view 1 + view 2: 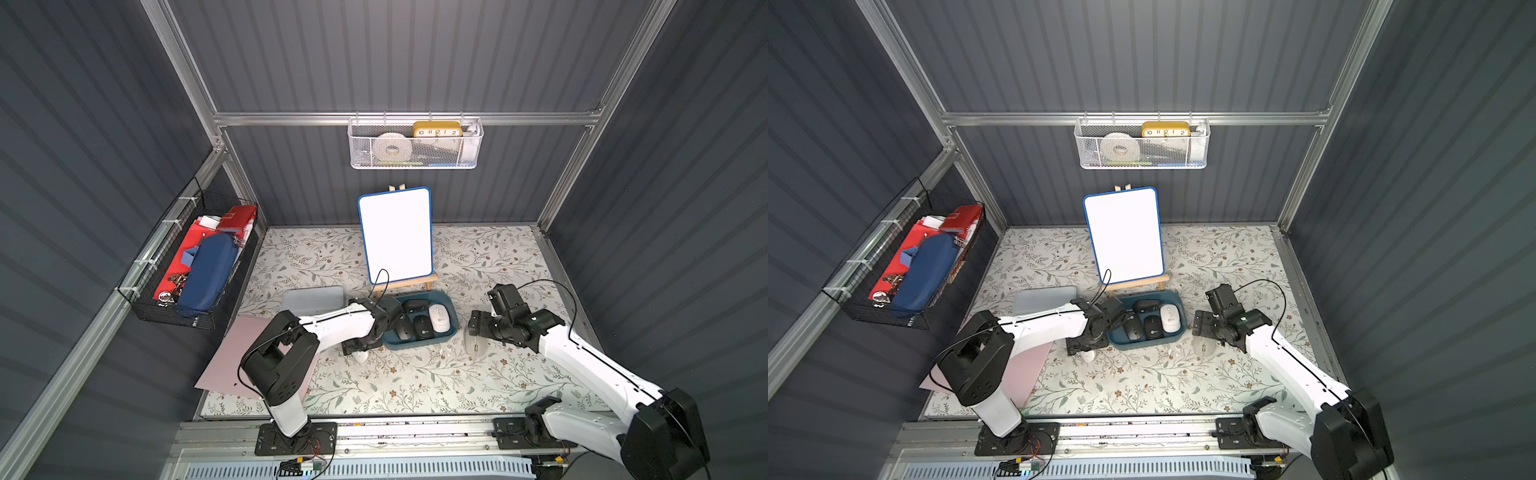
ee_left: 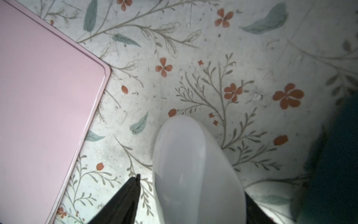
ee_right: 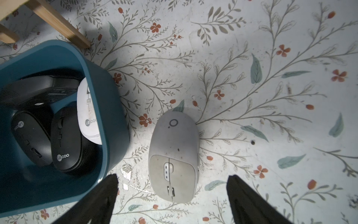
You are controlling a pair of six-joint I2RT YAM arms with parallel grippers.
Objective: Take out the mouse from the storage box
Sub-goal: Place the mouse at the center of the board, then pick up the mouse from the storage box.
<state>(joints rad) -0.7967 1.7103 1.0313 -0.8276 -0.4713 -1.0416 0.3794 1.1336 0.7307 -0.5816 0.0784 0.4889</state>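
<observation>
The dark teal storage box [image 1: 415, 343] [image 1: 1142, 341] [image 3: 108, 108] sits in front of the easel and holds a white mouse [image 1: 439, 318] and three black mice [image 1: 423, 327]. Left of the box, a second white mouse [image 1: 360, 356] [image 2: 193, 164] rests on the floral table. My left gripper [image 1: 360, 349] [image 2: 191, 186] is open around it, with a gap showing at one finger [image 2: 131, 195]. Right of the box lies a grey mouse [image 1: 473, 343] [image 3: 174, 155]. My right gripper [image 1: 473, 328] [image 3: 173, 176] hangs open above it, both fingers well apart from it.
A whiteboard on a wooden easel [image 1: 395, 235] stands just behind the box. A pale blue-grey case [image 1: 313, 299] and a pink board [image 1: 245, 353] [image 2: 48, 97] lie to the left. A white wire basket [image 1: 415, 145] and a black one [image 1: 195, 266] hang on the walls.
</observation>
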